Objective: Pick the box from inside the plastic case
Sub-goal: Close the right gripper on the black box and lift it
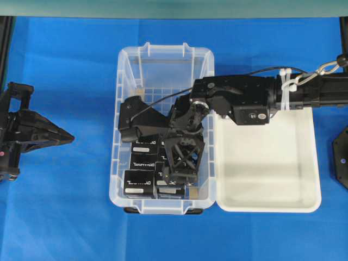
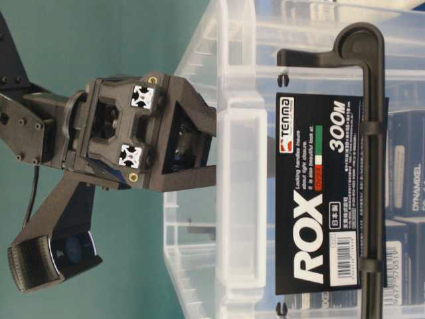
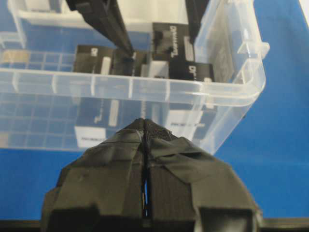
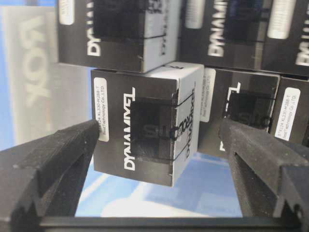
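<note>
two fingers (image 4: 53, 159) of the right gripper (image 4: 159, 164) stand apart, straddling the box (image 4: 145, 130), which sits between them and just ahead, inside the case (image 1: 126, 65). left gripper (image 3: 145, 130), pressed together, waits outside the case, farther off.

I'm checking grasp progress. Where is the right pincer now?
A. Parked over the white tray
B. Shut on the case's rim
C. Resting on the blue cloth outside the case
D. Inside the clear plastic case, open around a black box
D: the right pincer is down in the plastic case, its fingers apart on either side of a black box.
</note>
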